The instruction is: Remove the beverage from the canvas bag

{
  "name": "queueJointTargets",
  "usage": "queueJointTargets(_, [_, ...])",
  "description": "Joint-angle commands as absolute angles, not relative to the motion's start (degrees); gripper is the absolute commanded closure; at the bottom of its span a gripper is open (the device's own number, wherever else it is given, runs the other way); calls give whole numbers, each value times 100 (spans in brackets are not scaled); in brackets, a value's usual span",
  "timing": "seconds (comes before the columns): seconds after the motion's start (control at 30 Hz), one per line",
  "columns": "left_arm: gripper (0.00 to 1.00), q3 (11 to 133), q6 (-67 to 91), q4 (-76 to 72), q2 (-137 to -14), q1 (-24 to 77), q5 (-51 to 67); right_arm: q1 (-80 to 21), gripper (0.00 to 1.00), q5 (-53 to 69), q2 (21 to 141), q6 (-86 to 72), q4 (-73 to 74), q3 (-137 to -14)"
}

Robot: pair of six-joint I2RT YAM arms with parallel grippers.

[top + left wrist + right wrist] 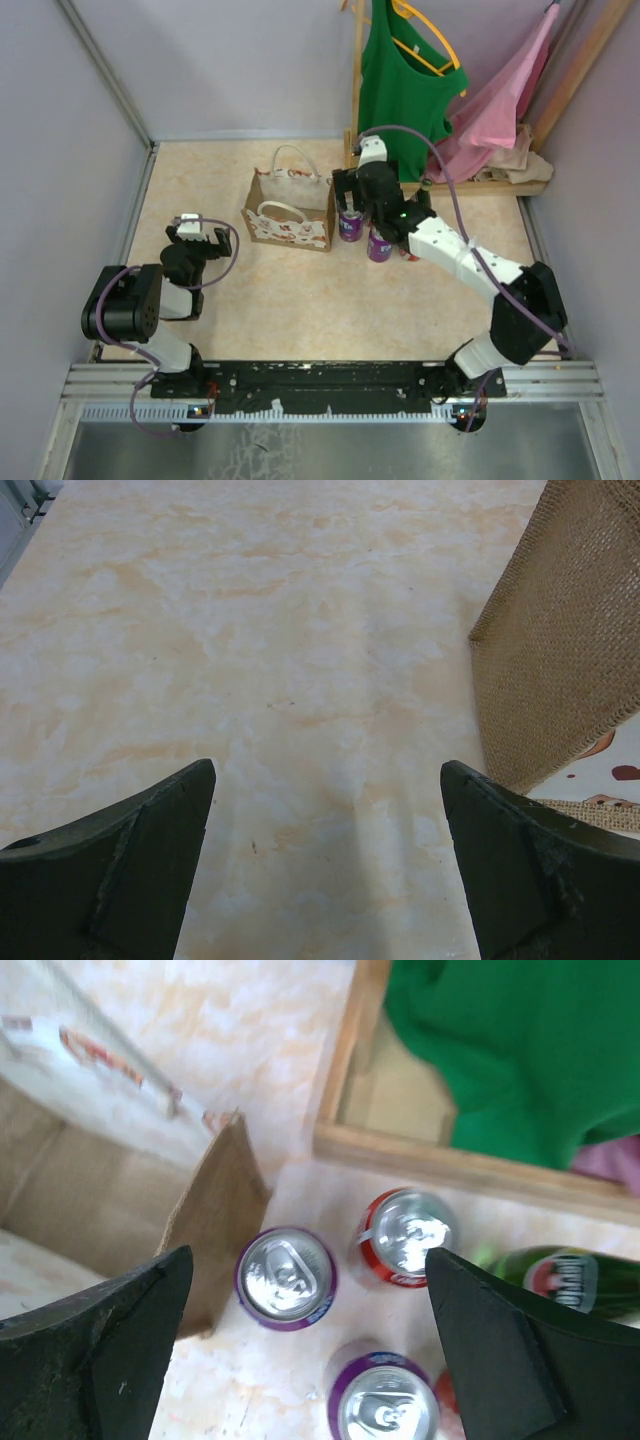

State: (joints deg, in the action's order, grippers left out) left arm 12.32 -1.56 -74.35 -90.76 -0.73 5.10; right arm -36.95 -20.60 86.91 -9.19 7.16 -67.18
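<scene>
Beige woven canvas makes up the boxy canvas bag (290,212), which stands upright and open-mouthed on the marbled cream table (300,300), left of centre. Its two white loop handles arch over the rim, and a red-and-white print runs along its sides. Through the left wrist camera its side shows a coarse, burlap-like weave; through the right wrist camera its inner wall looks plain brown and stiff, with one corner folded to a sharp edge.

Just beside that corner, outside the bag, stands a purple can (287,1275) with a round silver lid and pull tab. The right gripper (310,1260) hangs over it with its dark wedge-shaped fingers (100,1350) spread wide on either side, clear of the can and gripping nothing. A red can (405,1238) stands upright close to the right of the purple one, and a second purple can (383,1400) stands nearer the arms. A glossy green bottle (560,1278) stands upright beyond the red can.

Behind the cans runs the pale wooden frame (345,1080) of a rack, with a soft green garment (405,70) and a pink garment (510,100) hanging on it.

Left of the bag, the left gripper (327,770) points nearly level across bare table, its matte black fingers well apart and empty, with the bag's edge just beyond its right finger.
</scene>
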Motion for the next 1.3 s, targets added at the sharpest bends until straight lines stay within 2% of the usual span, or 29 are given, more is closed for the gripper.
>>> queueJointTargets(0.0, [0, 1283, -201, -7523, -9115, -57, 492, -3574, 1, -3007, 7895, -697, 210, -6674])
queueJointTargets(0.43, [0, 1274, -201, -7536, -9114, -47, 483, -1469, 1, -4050, 5931, -2149, 289, -4684])
queueJointTargets(0.7, [0, 1274, -210, -7530, -9115, -36, 469, -508, 1, -4085, 5941, -3320, 1758, -4341])
queueJointTargets(1.27, [0, 1283, -209, -7523, -9114, -37, 457, -422, 1, -4641, 6121, -3824, 2050, -3838])
